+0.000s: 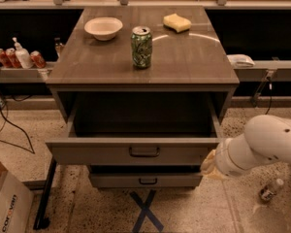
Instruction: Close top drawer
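Camera view shows the top drawer [97, 152], flat grey-brown laminate with a small dark bail handle [144, 151], standing open at centre frame. The gripper [209, 165], pale yellowish on a rounded white arm [262, 147], sits at the drawer front's lower right corner, perhaps touching it; whether it is parted or closed is unclear.

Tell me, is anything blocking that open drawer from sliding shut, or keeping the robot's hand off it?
Nothing visible does. No object shows inside the top drawer, and the gripper is at the right end of its front with nothing between them.
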### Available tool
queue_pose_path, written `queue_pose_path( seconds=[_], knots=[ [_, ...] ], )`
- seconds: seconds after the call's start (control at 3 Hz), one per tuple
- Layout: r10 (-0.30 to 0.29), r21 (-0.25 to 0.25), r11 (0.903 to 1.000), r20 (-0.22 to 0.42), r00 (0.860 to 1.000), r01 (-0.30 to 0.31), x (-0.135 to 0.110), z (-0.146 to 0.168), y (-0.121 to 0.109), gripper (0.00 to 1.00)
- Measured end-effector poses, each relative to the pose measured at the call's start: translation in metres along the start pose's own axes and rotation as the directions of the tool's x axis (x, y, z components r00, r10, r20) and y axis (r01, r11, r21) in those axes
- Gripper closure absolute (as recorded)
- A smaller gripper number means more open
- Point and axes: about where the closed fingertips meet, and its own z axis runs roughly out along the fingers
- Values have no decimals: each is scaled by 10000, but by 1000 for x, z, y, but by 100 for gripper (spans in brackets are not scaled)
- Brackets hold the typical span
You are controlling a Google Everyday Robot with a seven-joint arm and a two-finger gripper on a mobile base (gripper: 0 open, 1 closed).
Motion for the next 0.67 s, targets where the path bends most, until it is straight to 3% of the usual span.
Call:
queue_pose_path(
  seconds=[0.33, 0.67],
  knots=[
    [-243, 645, 9977, 718, 9971, 197, -13, 3, -38, 100],
    [-353, 954, 9951, 1113, 9932, 247, -20, 5, -59, 83]
  ],
)
